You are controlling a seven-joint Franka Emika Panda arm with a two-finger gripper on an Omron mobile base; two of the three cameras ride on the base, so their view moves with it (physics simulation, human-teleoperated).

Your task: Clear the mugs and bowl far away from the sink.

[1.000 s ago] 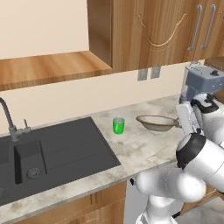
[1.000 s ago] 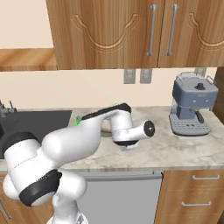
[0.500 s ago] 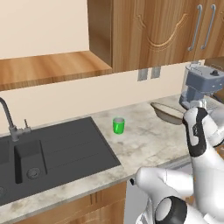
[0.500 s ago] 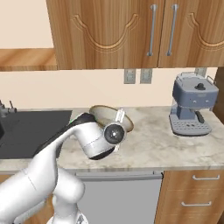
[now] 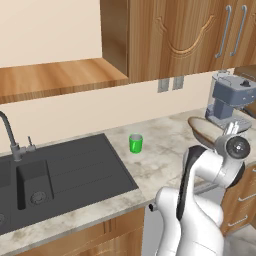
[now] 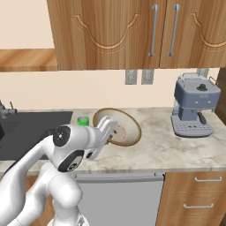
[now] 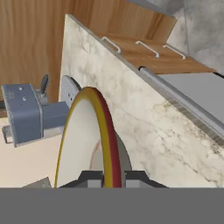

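Note:
My gripper (image 6: 108,133) is shut on the rim of the bowl (image 6: 122,127), a wide tan-rimmed dish held tilted nearly on edge above the counter. From the left base the bowl (image 5: 202,129) hangs just in front of the coffee machine, with the gripper (image 5: 228,132) on its right side. In the hand view the bowl's (image 7: 86,144) rim runs up between my fingertips (image 7: 89,178). A green mug (image 5: 135,143) stands upright on the counter just right of the sink (image 5: 60,170). That green mug (image 6: 82,120) shows behind my arm, beside the sink (image 6: 31,128).
A blue-grey coffee machine (image 6: 194,106) stands at the counter's right end by the wall; the coffee machine (image 5: 227,97) is well to the right of the bowl. The tap (image 5: 10,135) rises at the sink's back. Wall cabinets (image 6: 132,35) hang overhead. Marble counter (image 6: 159,145) lies open right of the bowl.
The bowl left the counter beside the green mug and travelled right toward the coffee machine, tipping onto its edge in my grip. The green mug has stayed put.

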